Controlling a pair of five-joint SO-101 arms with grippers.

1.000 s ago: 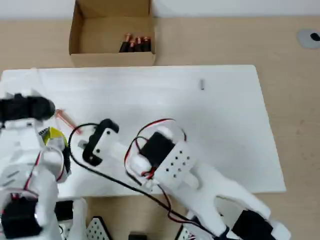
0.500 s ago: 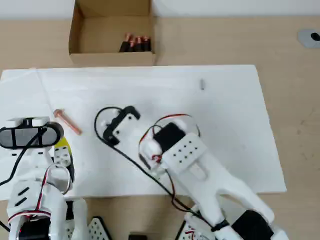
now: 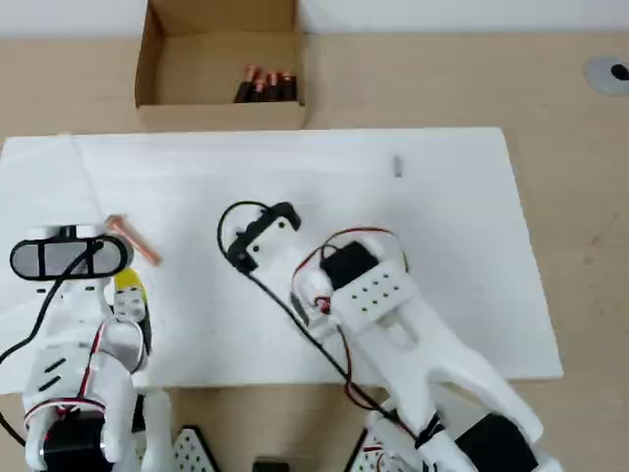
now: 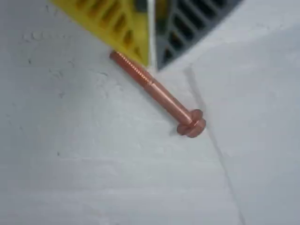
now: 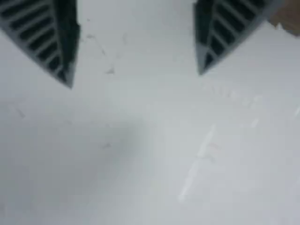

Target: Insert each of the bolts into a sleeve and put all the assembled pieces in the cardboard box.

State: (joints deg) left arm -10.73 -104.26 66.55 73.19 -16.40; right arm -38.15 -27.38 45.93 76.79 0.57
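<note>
the left end effector (image 4: 151,58) had its yellow finger (image 4: 117,23) and grey finger (image 4: 187,23) drawn together, with a thin slit between them. their tips sat right over the threaded end of a copper flange bolt (image 4: 159,96). whether they touched the bolt could not be told. the bolt lay flat on the white sheet (image 4: 93,164), its head pointing away from the fingers. in the high view the bolt (image 3: 133,241) rested near the sheet's left side, just beside the left arm's head.

the right end effector (image 5: 133,56) had its two dark fingers (image 5: 51,42) spread wide apart, with bare white sheet between them. in the high view its arm stood over the middle of the sheet (image 3: 442,246).

farther out, a small grey item (image 3: 397,165), too small to name, lay on the sheet well apart from both arms. beyond the sheet's far edge, a cardboard box (image 3: 147,69) stood on the wooden bench (image 3: 570,147). several assembled pieces (image 3: 265,87), dark with copper ends, lay together against its near wall.
</note>
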